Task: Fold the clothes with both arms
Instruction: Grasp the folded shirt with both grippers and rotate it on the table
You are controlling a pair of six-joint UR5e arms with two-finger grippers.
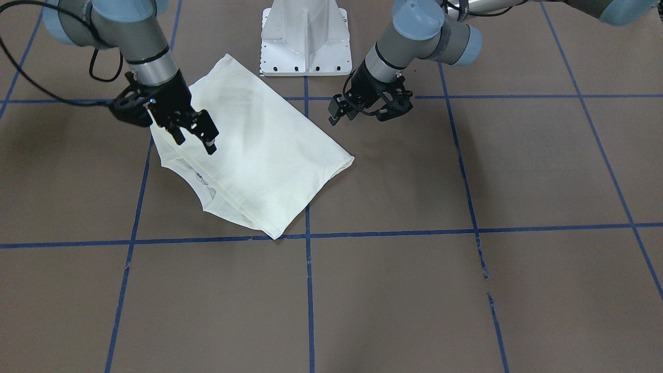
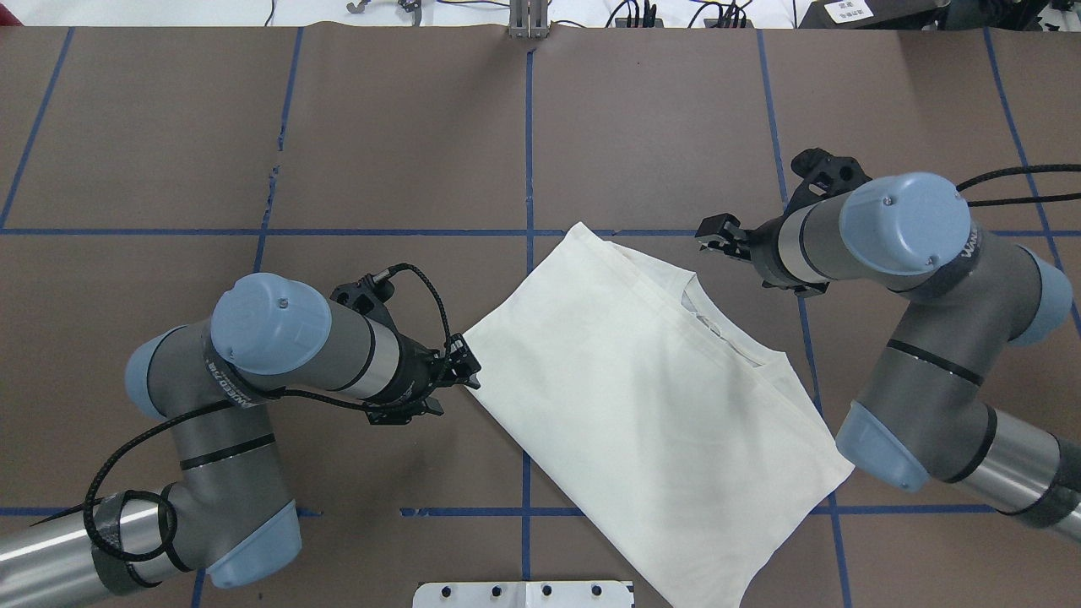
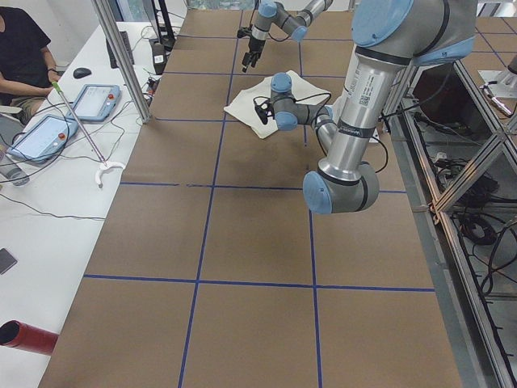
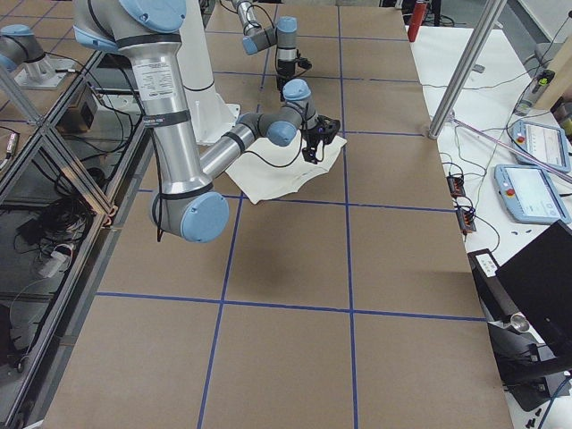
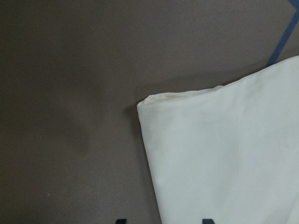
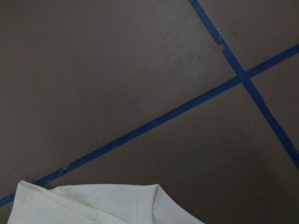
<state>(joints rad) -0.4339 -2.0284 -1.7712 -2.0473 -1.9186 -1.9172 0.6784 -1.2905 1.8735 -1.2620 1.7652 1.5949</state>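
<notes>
Both the left gripper, over a corner of the folded cream T-shirt, and the right gripper, near its collar, hung released, grasping nothing.

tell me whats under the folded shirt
The shirt lies flat on the brown table; a blue tape line runs under it. At the neckline a lower layer peeks out. Whatever else lies beneath is covered.

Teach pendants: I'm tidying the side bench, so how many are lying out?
2. The far pendant and the near pendant lie side by side on the white bench beside the table; others could be out of view.
</notes>
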